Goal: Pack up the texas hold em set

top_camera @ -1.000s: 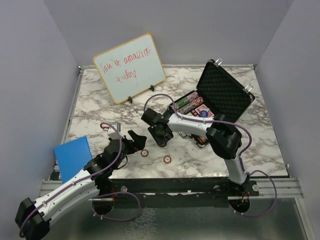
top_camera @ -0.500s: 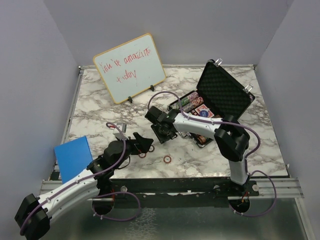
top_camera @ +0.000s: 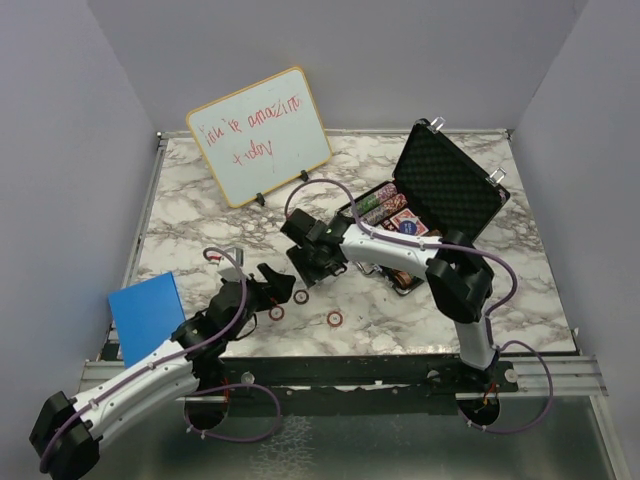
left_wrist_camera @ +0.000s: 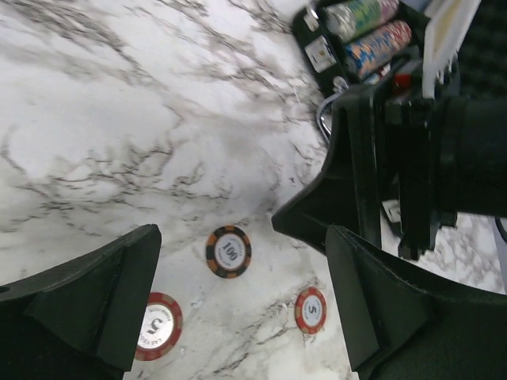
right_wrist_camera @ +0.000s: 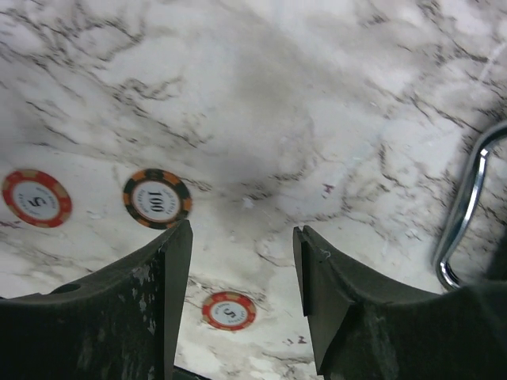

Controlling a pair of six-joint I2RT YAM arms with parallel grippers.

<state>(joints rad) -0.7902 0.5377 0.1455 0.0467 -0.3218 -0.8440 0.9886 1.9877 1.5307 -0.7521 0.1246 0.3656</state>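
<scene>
On the marble table (top_camera: 190,200), near its front edge, three loose chips lie flat and apart from one another: a black-and-orange 100 chip (left_wrist_camera: 228,251), a red 5 chip (left_wrist_camera: 158,326) and a second 5 chip (left_wrist_camera: 310,309). The left gripper (left_wrist_camera: 242,237) points mostly sideways, angled toward this group. Its fingers (left_wrist_camera: 95,297) are spread wide with nothing held, and the 100 chip shows in the gap between the tips. The right gripper (right_wrist_camera: 242,229) stands just beside the same chips, on the case side. Its fingers (right_wrist_camera: 139,305) are parted and hold nothing. Bare marble and one of the 5 chips show in the gap, and the 100 chip lies just off one fingertip. The left gripper is clear of the table; whether the right gripper touches it cannot be told. The case (top_camera: 455,185) sits at the right rear of the table, with the lid open, leaning back, and the foam lining exposed. Rows of chips (top_camera: 372,207) and red decks (top_camera: 408,224) are seated in its base. Its silver handle (right_wrist_camera: 467,198) shows at the edge of the right wrist view. A whiteboard (top_camera: 260,135) with red writing stands propped at the left rear, well apart from the case.
</scene>
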